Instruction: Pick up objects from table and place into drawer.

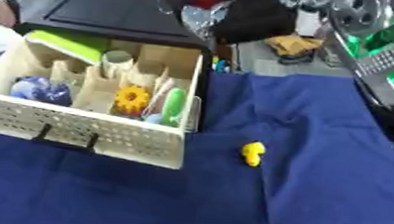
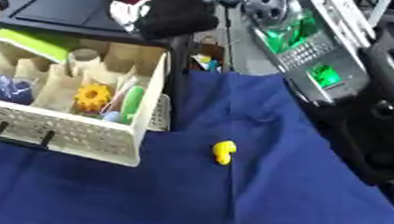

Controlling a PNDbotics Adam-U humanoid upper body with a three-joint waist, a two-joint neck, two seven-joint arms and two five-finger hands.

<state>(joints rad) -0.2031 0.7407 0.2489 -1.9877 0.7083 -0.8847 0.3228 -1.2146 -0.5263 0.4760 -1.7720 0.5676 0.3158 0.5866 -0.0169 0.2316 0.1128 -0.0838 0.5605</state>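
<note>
Several items fill the open drawer [image 1: 104, 132] — orange gear [image 1: 132, 99], green stick [image 1: 174, 107]; fingers can't be made out, cannot tell their state or whether they hold anything.

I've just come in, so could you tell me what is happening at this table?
The robot is clearing a blue cloth into an open drawer. The drawer already holds an orange gear, a green stick and a blue item. One small yellow piece is left on the cloth, untouched. The right arm is raised at the right; I can't make out its hand or tell whether it holds anything.
</note>
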